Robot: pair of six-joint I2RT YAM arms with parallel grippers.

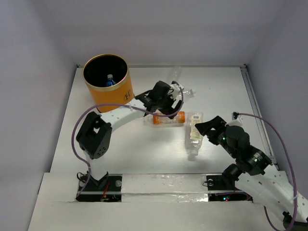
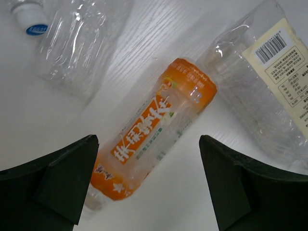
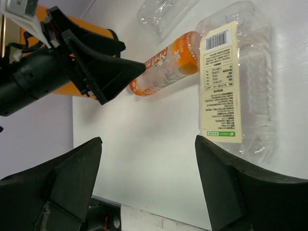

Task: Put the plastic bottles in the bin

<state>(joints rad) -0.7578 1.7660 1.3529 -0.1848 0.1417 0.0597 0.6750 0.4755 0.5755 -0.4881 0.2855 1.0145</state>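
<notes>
The orange bin stands at the back left; a blue-capped bottle lies inside it. The orange bottle lies mid-table, and the cream-labelled bottle lies to its right. My left gripper hovers open over the orange bottle, which lies between the jaws but nearer the left finger, untouched. My right gripper is open and empty beside the cream-labelled bottle. A clear bottle lies behind the left gripper.
A second clear bottle lies right of the left wrist. A clear bottle with a white cap shows in the left wrist view. The enclosure's walls close in the back and sides. A purple cable loops by the right arm.
</notes>
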